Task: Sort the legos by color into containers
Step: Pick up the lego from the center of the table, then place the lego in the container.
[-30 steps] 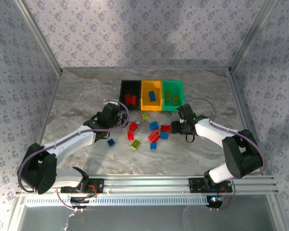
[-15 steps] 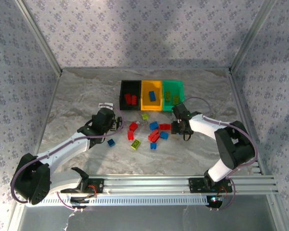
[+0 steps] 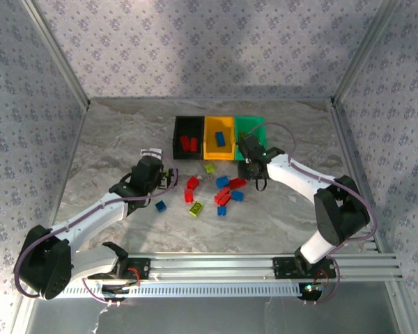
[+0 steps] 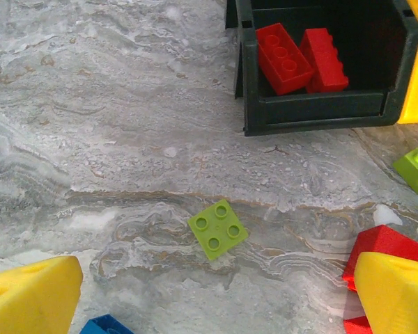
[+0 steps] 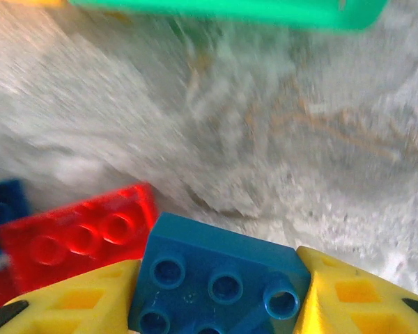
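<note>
My right gripper (image 5: 219, 306) is shut on a blue lego (image 5: 219, 275), its yellow fingers (image 5: 70, 299) pressed against both sides. In the top view this gripper (image 3: 249, 168) hangs just in front of the green container (image 3: 259, 132). The black container (image 4: 313, 111) holds two red legos (image 4: 284, 57). Beside it stands the orange-yellow container (image 3: 219, 149). My left gripper (image 4: 216, 306) is open above the table, with a flat yellow-green lego (image 4: 218, 228) lying just ahead of it. Several loose red, blue and yellow-green legos (image 3: 223, 197) lie between the arms.
A red lego (image 5: 76, 236) lies on the table just left of the held blue one. The green container's rim (image 5: 230, 10) runs along the top of the right wrist view. Another blue lego (image 3: 160, 206) lies beside the left arm. Patterned walls enclose the marble table.
The right gripper has closed on the blue lego and moved back and left, toward the containers. The left gripper has drawn back a little to the left and stayed open.
</note>
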Tool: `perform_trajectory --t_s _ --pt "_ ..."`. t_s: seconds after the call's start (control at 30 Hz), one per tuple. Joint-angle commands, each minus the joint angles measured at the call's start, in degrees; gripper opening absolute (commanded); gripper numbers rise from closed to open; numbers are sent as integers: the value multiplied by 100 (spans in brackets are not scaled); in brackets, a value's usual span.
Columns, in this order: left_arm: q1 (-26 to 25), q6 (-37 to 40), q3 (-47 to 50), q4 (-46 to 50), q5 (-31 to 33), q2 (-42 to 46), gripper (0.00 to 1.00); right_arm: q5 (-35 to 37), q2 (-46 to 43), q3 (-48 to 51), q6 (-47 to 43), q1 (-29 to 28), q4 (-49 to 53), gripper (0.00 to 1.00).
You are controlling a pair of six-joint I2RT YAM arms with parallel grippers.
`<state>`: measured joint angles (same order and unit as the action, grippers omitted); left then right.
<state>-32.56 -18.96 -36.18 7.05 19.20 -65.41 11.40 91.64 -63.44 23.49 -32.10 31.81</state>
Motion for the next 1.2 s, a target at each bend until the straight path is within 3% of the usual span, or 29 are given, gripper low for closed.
perform_trajectory --t_s 0.0,0.3,0.5,0.7,0.93,1.17 --pt "66 -46 -82 -45 -95 -55 100 -10 430 -800 -302 -90 205 49" --pt "188 -90 4 -59 -56 -51 100 -90 2428 -3591 -789 -209 597 51" --pt "232 -90 29 -98 -80 -83 100 -6 3130 -4722 -863 -191 1041 68" --pt "233 -112 15 -115 -189 -120 100 29 2460 -3942 -817 -387 801 70" --pt "241 -136 -50 -134 -518 -279 100 -48 1043 -1876 -360 -576 312 69" --pt "262 -134 -18 -176 -577 -236 100 -116 211 -387 197 -525 82 69"
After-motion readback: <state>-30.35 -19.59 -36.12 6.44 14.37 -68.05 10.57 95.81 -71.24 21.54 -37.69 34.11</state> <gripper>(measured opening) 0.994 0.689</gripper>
